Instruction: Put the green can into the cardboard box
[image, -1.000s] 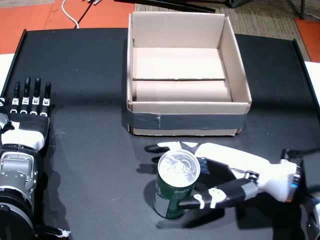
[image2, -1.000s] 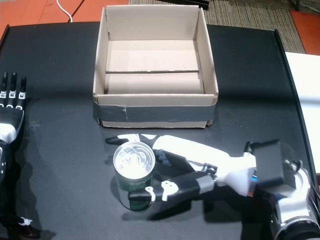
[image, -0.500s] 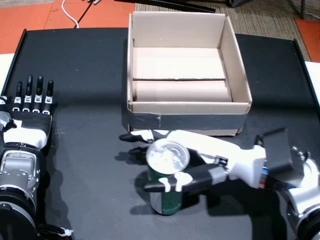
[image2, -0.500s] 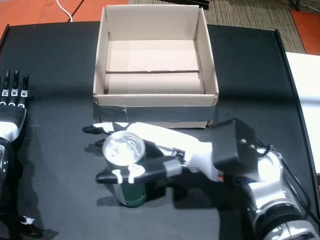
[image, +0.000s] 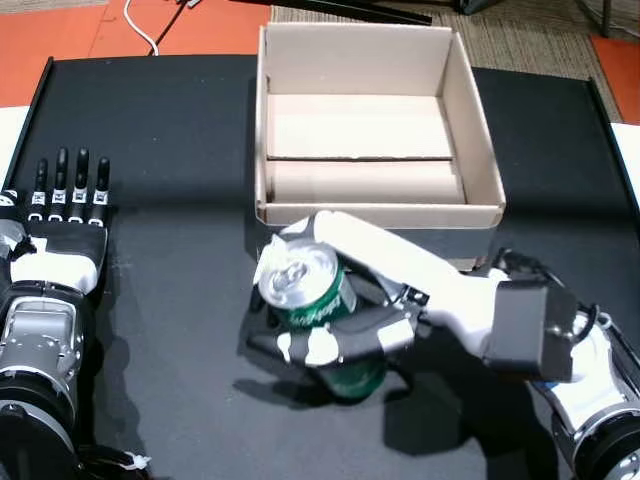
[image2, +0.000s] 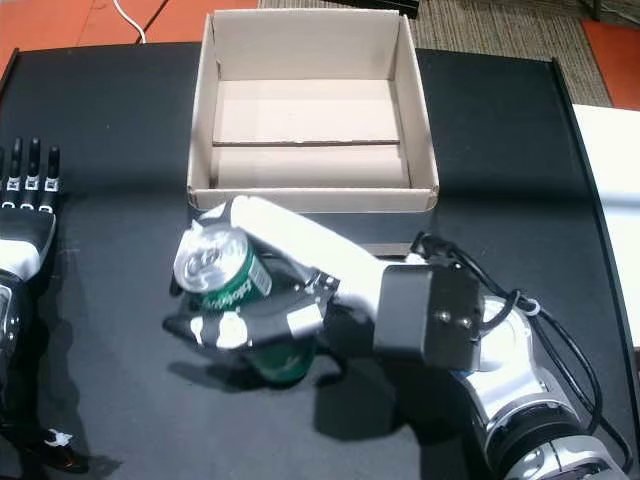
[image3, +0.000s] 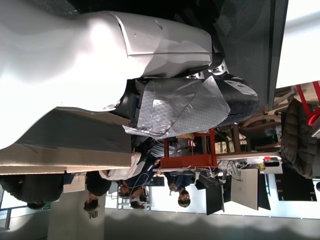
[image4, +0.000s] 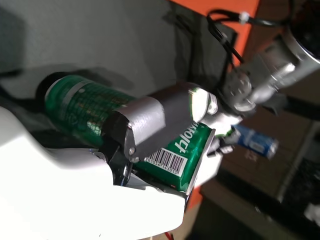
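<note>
The green can (image: 318, 315) is held in the right robot hand (image: 350, 290), whose fingers are wrapped around the can's body, the thumb (image: 335, 341) being pressed across the near side and the other fingers curled over the far side. In both head views the can is seen tilted, with its silver top (image2: 205, 255) turned up and toward the left, and a dark shadow is cast on the black counter (image: 170, 150) below it. The can is located just in front of the near wall of the cardboard box (image: 375, 212), outside it, and close to the box's left front corner. The box is seen open at the top, with pale flaps lying flat on its floor and a dark band of tape along its near wall. In the right wrist view the can's green side (image4: 80, 107) and a barcode (image4: 167, 160) are shown, with a grey thumb segment (image4: 150, 117) laid across the label. The left robot hand (image: 62, 225) is rested flat on the counter at the left edge, well apart from the can and the box, with its fingers (image: 70, 180) stretched out straight and slightly spread and nothing held in it. In the left wrist view the white shell and grey-taped thumb of that hand (image3: 100, 60), the cardboard box, the counter and some room background can be made out.
</note>
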